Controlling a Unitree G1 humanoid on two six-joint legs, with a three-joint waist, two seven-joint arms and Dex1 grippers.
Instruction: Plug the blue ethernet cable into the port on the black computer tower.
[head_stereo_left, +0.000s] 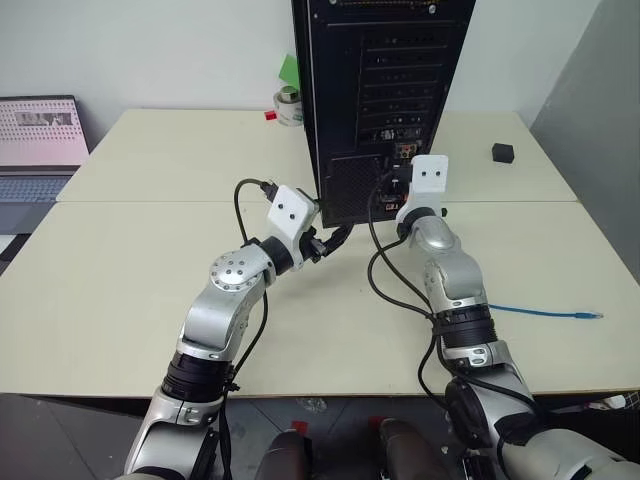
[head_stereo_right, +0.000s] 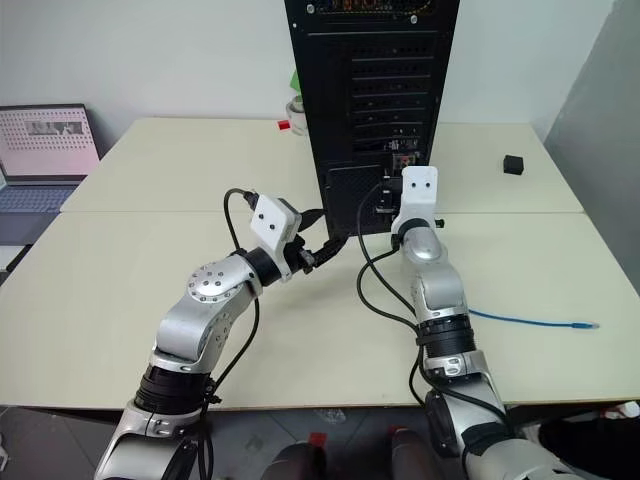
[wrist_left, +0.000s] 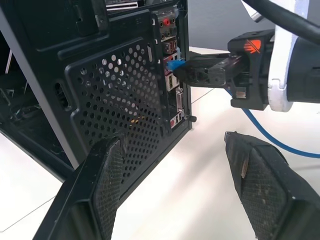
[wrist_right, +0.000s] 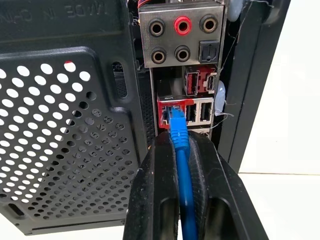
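The black computer tower (head_stereo_left: 385, 90) stands at the table's far middle with its rear facing me. My right gripper (wrist_right: 176, 142) is shut on the blue ethernet cable (wrist_right: 183, 170) just behind its plug. The plug's tip sits at the mouth of the port (wrist_right: 170, 114) in the red-framed block below the audio jacks; I cannot tell how deep it goes. The cable's other end trails over the table at the right (head_stereo_left: 545, 312). My left gripper (wrist_left: 177, 165) stands open and empty near the lower mesh grille, a little left of the right gripper (wrist_left: 210, 75).
A small black cube (head_stereo_left: 503, 152) lies at the far right of the table. A tape roll (head_stereo_left: 289, 105) and a green piece sit behind the tower's left side. A laptop (head_stereo_left: 40, 140) stands at the far left. Black arm cables loop over the table.
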